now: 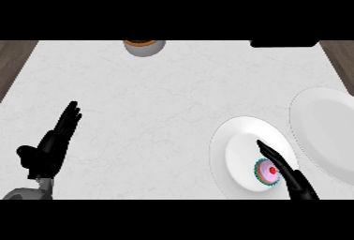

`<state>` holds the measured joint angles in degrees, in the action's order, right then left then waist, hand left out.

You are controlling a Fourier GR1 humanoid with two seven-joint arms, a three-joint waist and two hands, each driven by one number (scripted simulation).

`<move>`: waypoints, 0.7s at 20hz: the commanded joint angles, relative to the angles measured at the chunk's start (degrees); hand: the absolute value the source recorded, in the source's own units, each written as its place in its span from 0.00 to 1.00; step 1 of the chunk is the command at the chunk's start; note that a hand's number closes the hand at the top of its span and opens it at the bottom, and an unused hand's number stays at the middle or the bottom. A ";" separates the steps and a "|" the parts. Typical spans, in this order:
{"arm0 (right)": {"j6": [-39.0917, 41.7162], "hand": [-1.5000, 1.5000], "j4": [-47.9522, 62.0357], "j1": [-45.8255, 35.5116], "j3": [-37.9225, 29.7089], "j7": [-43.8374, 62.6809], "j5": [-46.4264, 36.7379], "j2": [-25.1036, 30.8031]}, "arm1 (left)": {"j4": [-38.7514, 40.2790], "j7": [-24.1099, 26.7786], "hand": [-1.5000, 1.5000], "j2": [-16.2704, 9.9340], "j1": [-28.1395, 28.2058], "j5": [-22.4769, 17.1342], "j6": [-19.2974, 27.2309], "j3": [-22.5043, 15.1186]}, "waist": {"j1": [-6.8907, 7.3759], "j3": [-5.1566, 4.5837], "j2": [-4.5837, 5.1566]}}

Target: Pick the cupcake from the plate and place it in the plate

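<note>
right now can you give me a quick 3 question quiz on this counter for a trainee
1. True or false: the cupcake sits on the smaller plate.
2. Which robot hand is beside the cupcake? A) left B) right
3. Fill in: the larger plate lies to the ____ of the smaller plate.

Key
1. True.
2. B: the right robot hand reaches over the cupcake, fingers straight; the left robot hand rests open at the view's left.
3. Right.

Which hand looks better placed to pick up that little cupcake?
The right hand: its fingers are already beside the cupcake on its plate. The left hand rests open, far across the counter.
</note>
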<state>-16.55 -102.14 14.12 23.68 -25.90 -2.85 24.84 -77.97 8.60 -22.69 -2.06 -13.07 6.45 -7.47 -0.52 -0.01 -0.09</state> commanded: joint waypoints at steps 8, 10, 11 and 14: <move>2.11 0.00 -10.07 7.60 -7.06 16.52 -11.63 17.22 | 0.37 0.20 0.50 0.61 0.80 -0.08 -2.21 1.03 | 0.43 -0.11 0.01; 5.01 0.00 -12.06 8.47 -7.01 20.94 -13.50 20.80 | 2.87 -0.19 0.50 1.21 -2.04 0.46 -1.68 1.40 | -0.11 -0.15 0.11; 5.97 0.00 -13.00 7.53 -5.96 24.09 -15.73 21.64 | 3.78 3.95 0.50 0.78 -0.05 0.63 -3.42 1.51 | 0.35 -0.20 0.14; 9.07 0.00 -13.85 7.86 -4.71 29.19 -17.38 21.47 | 0.21 -2.21 0.50 1.01 -2.32 1.37 -1.69 1.14 | 0.49 -0.03 0.05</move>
<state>-10.90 -115.23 22.01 18.43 -2.79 -17.31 44.28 -76.26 8.31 -21.11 -3.90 -11.66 5.45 -6.79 -0.40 -0.13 -0.03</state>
